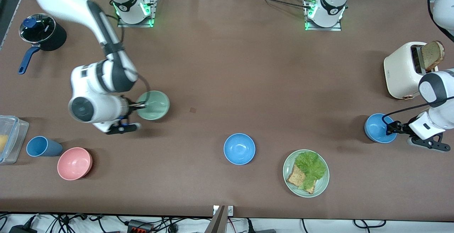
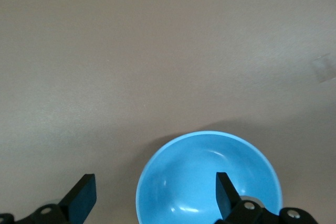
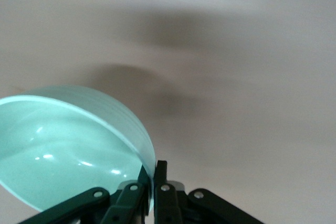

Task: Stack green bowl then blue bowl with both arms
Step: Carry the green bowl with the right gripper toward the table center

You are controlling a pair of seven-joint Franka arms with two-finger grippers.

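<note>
Toward the right arm's end of the brown tabletop (image 1: pixel 227 70), the right hand (image 1: pixel 140 104) is clamped on the rim of the green bowl (image 1: pixel 154 105), one finger inside and one outside. The right wrist view shows that bowl (image 3: pixel 68 145) tilted and clear of the surface, with its shadow on the tabletop below. A second task piece, the blue bowl (image 1: pixel 378 128), sits toward the left arm's end of the tabletop, nearer to the front camera than the white toaster (image 1: pixel 402 70), which has a slice of bread (image 1: pixel 432 54) standing in its slot. Over that bowl's rim is the left hand (image 1: pixel 389 126), spread wide: in the left wrist view one finger (image 2: pixel 224 194) hangs inside the bowl (image 2: pixel 199 182) and the other sits outside it, neither visibly pressing the rim. Another blue bowl (image 1: pixel 239 149) rests near the middle, nearer to the front camera than the green bowl, and just beside it toward the left arm's end is a pale green plate (image 1: pixel 322 185) carrying lettuce and bread. Nearer to the camera than the green bowl, toward the right arm's end, sit a pink bowl (image 1: pixel 74 163) and a blue cup (image 1: pixel 42 146) close together.
</note>
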